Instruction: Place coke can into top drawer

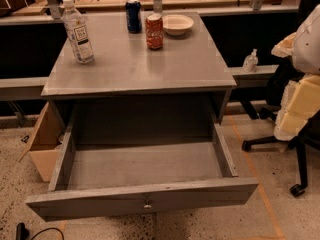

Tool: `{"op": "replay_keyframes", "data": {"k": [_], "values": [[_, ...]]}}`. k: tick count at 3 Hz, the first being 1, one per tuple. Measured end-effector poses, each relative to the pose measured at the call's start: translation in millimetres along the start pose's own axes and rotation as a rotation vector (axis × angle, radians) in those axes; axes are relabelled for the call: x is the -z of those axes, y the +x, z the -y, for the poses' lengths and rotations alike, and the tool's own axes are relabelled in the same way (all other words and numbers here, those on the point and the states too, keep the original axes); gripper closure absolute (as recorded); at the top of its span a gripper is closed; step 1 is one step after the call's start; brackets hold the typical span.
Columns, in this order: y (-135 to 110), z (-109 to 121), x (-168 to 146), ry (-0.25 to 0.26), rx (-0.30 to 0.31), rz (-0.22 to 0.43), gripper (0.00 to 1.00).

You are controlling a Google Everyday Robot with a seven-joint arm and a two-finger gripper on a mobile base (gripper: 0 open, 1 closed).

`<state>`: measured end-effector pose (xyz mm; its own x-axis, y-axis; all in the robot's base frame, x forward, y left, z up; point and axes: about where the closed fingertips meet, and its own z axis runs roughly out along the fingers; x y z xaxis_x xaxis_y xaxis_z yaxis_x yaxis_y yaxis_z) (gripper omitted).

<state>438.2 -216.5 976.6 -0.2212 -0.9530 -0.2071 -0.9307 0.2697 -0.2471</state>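
One relation settles the coming move: the coke can (pixel 154 31) stands near the middle of the surface (pixel 150 71), in the upper middle of the frame, while the drawer (pixel 145 166) gapes open in the lower half, directly below and nearer the camera. The can has to come forward over the surface's front lip and then down.

The can is upright, its long axis vertical and its silver top up. That suggests a grasp from the side or from above rather than along its length. It has close company: a blue can (pixel 133 15) just behind it to the left, and a pale bowl (pixel 178 24) just beside it to the right. Neither appears to touch it, though the gaps are small. A clear bottle (pixel 78 31) stands well apart, toward the upper left. The crowding is the likely hazard: a wide approach could nudge the bowl or the blue can.

The gripper is in the frame, but I cannot tell how its jaws stand, nor from which side it will come. The white and yellow bulk at the right edge is that gripper.

The drawer is pulled well out, its grey floor bare, with its knob (pixel 147 204) at the centre of the front panel. By my reading the can is not yet grasped — the task is at its very start.
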Motion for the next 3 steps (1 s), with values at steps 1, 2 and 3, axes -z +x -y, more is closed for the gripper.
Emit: {"op": "replay_keyframes", "data": {"k": [1,2,3], "values": [[0,0,0,0.0,0.0,0.0,0.0],[-8,23,-6,0.023,-0.02,0.093,0.0],[-28,81,-17,0.072,-0.039,0.292,0.0]]}}
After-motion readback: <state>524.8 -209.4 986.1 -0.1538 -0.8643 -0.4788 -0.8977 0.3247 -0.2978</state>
